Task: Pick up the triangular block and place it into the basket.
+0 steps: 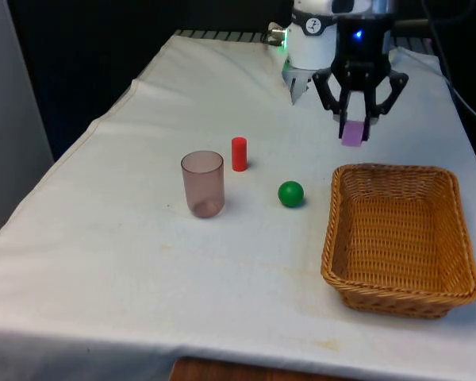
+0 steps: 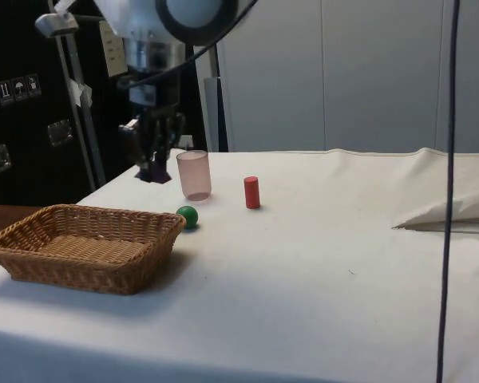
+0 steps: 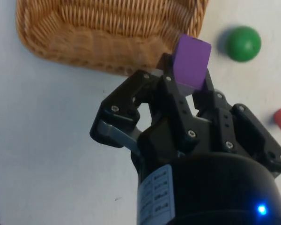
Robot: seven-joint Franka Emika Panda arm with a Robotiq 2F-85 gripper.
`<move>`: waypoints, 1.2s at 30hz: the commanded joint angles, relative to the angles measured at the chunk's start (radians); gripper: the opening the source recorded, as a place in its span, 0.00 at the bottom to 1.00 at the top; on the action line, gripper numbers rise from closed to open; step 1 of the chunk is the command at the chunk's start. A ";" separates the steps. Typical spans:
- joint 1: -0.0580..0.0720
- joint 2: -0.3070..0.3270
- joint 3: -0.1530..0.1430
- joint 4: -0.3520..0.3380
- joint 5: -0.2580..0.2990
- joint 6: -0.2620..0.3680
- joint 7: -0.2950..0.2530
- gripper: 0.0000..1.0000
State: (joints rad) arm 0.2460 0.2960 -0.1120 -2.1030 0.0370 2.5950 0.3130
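Purple block (image 1: 352, 133), pale violet with flat faces and sharp edges, is pinched between the two fingers of the gripper (image 1: 354, 131), lifted clear of the surface (image 1: 143, 262) and hanging above the far rim of the basket (image 1: 397, 305). The wrist view gives the best look at the block (image 3: 191, 62): a smooth matte face, one corner tilted towards the basket's woven wall (image 3: 107, 37), fingers clamped on either side. No readable writing on the block or the basket; a label on the gripper body in the wrist view is too small to read. From the side view the block (image 2: 154, 175) is a dark sliver under the gripper (image 2: 154, 163), hanging above the basket's edge. Beside the basket lies a green ball (image 1: 290, 194); farther from the basket stand a red cylinder (image 1: 239, 154), upright, and a translucent pinkish cup (image 1: 203, 184). The basket's inside is bare wicker.
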 commanded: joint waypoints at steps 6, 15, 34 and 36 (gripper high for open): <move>0.006 0.090 0.010 0.110 0.002 -0.019 0.014 0.34; 0.008 0.150 0.016 0.178 -0.001 -0.009 0.001 0.34; 0.002 0.226 0.036 0.231 0.009 0.002 -0.137 0.34; 0.004 0.247 0.036 0.253 0.007 0.001 -0.138 0.34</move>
State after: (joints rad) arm 0.2540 0.5280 -0.0850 -1.8650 0.0370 2.5950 0.1830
